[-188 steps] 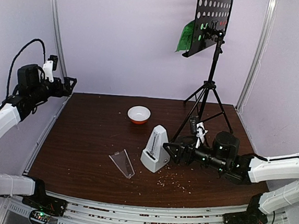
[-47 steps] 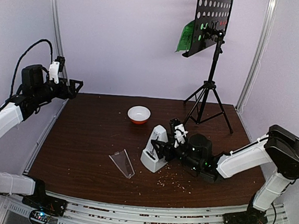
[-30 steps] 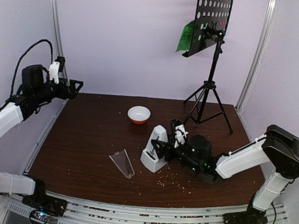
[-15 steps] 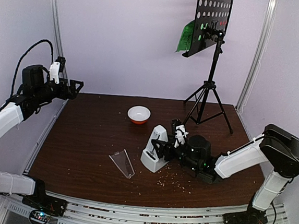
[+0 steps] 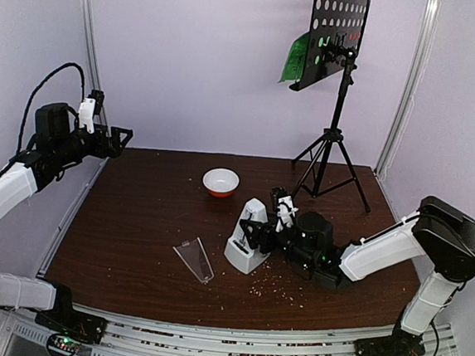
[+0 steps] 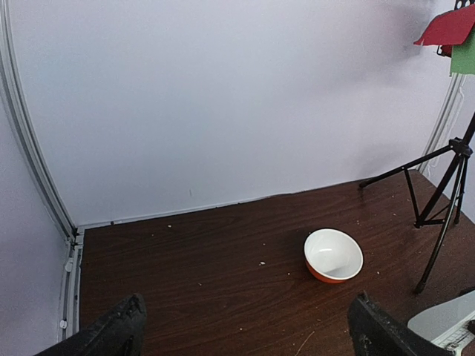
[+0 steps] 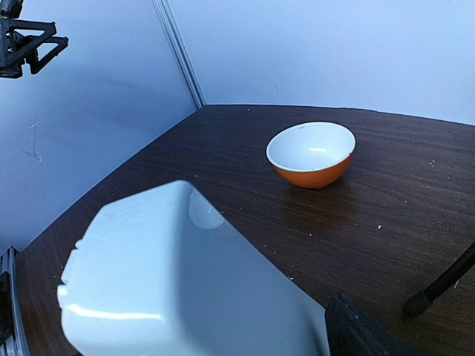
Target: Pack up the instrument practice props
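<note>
The white pyramid metronome stands mid-table, and its body fills the lower left of the right wrist view. My right gripper reaches in low from the right and is shut on its sides. One black finger shows at the metronome's right edge; the other is hidden behind it. The clear wedge cover lies on the table to its left. The black music stand rises at the back right, holding a green page and a red page. My left gripper hangs open and empty, high at the left.
A white-and-orange bowl sits behind the metronome. The stand's tripod legs spread over the back right of the table, one foot near my right gripper. Crumbs dot the dark wood. Walls close in the left, back and right.
The right forearm has edged slightly left at the metronome, which has barely shifted. The left arm has not moved.
</note>
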{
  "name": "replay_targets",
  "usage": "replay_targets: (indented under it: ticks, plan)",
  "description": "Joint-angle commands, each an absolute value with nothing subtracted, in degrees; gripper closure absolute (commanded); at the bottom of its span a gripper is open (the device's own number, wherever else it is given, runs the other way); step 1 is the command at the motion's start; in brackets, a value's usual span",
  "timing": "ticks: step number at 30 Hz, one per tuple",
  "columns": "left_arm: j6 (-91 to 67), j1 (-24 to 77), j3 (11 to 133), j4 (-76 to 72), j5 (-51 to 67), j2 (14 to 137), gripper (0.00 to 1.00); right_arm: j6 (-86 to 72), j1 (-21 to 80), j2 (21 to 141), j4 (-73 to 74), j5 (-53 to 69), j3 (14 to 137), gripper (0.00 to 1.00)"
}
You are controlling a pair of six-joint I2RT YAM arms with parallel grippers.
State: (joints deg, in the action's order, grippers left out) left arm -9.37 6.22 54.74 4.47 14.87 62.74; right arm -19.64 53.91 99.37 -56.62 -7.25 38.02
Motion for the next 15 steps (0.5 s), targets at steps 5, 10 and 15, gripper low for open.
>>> replay_targets:
  ticks: [5, 10, 15]
  plan:
    - [-9.1, 6.4, 54.3, 2.6, 15.2, 62.8, 0.02, -19.3, 53.3, 98.6, -58.1, -5.4, 37.6, 0.09]
    - [-8.8, 6.3, 54.4, 2.7, 15.0, 62.6, 0.02, -17.1, 53.2, 94.4, -56.4, -3.0, 36.5, 0.0]
    - [-8.1, 6.3, 54.2, 2.7, 15.4, 64.2, 0.02, -14.5, 53.2, 86.5, -51.2, -3.3, 33.9, 0.0]
